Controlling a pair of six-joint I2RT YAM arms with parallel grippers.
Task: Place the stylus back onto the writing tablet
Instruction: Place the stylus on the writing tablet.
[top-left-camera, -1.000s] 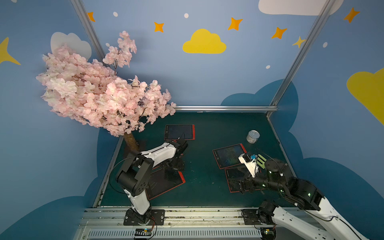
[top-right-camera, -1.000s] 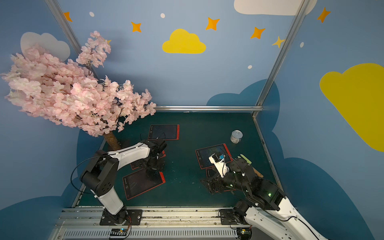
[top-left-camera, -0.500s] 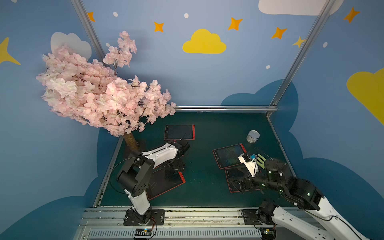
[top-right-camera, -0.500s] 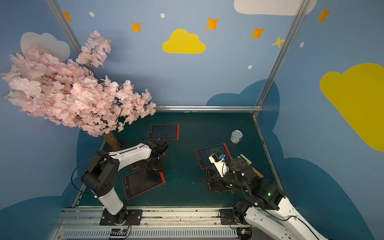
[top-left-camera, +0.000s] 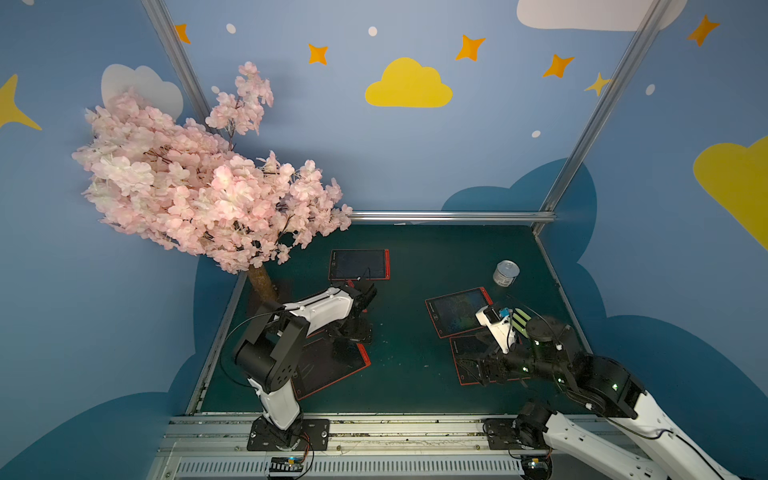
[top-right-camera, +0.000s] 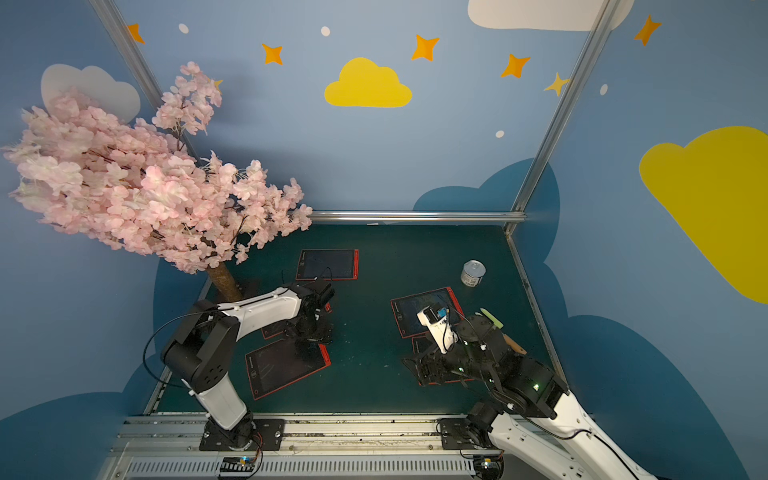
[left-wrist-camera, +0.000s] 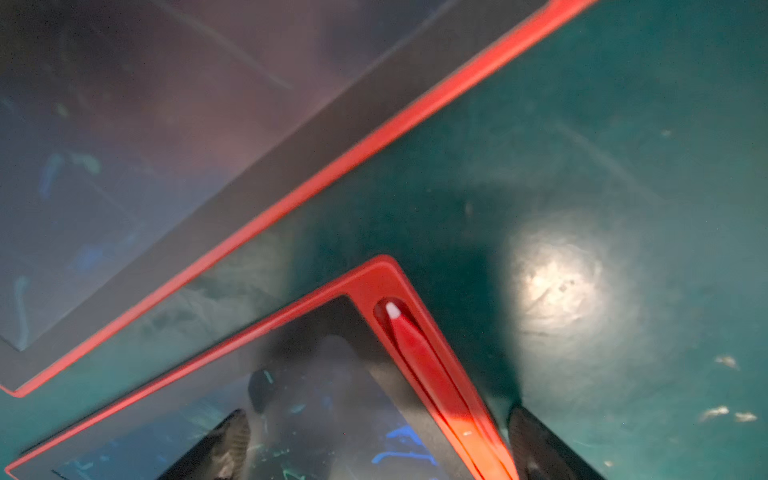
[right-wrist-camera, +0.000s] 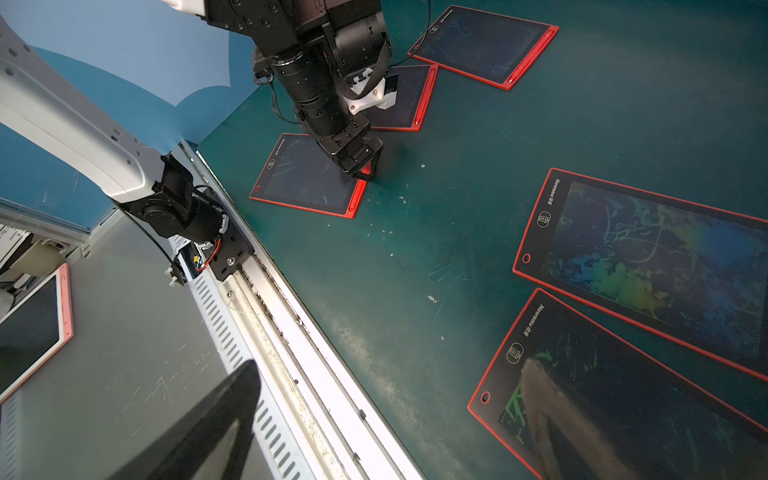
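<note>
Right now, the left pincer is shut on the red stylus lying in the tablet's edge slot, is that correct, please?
Not quite: the left pincer is open, not shut, and straddles the stylus without gripping it. The stylus does lie in the edge slot of the tablet. The left wrist view shows this.

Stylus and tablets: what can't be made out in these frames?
- Stylus: left wrist view is blurred, rear end cut off by the frame edge; seating unclear.
- Front right tablet: right arm covers most of it in both top views; far end cut off in right wrist view.
</note>
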